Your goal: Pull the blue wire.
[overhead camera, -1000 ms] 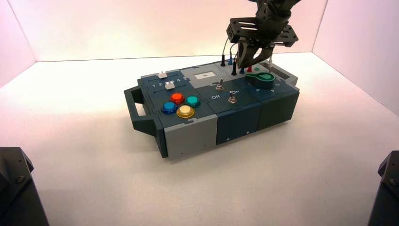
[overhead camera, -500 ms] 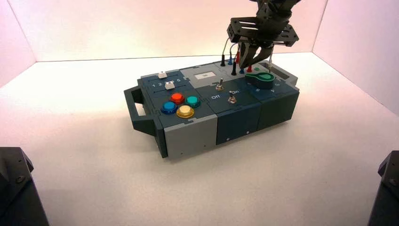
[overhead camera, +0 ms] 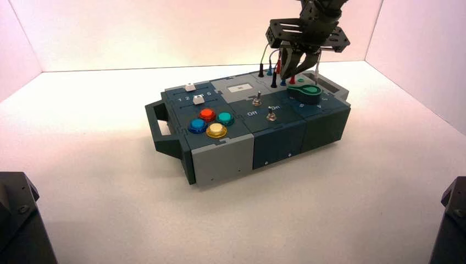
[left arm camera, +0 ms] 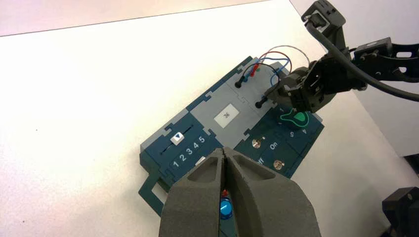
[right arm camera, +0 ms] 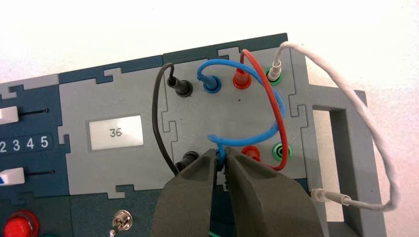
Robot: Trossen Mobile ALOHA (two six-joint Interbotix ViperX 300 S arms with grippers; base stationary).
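at the box's far wire panel, right gripper (right arm camera: 222, 165) pinches the near plug of the thin blue arched jumper wire (right arm camera: 247, 136); plug stands upright, so pull straight up. left gripper (left arm camera: 225, 163) pressed together, well apart.

Red wire (right arm camera: 276, 103) and black wire (right arm camera: 156, 123) close around blue wire (right arm camera: 257, 84)

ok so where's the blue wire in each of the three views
High view: the blue wire is at the box's far edge, under the right gripper.
Left wrist view: it arches over the grey panel's far end, beside the right gripper; the left gripper is shut, far off.
Right wrist view: it loops across the middle; the right gripper is shut on its near plug.
Shared landmark: the white "36" label.
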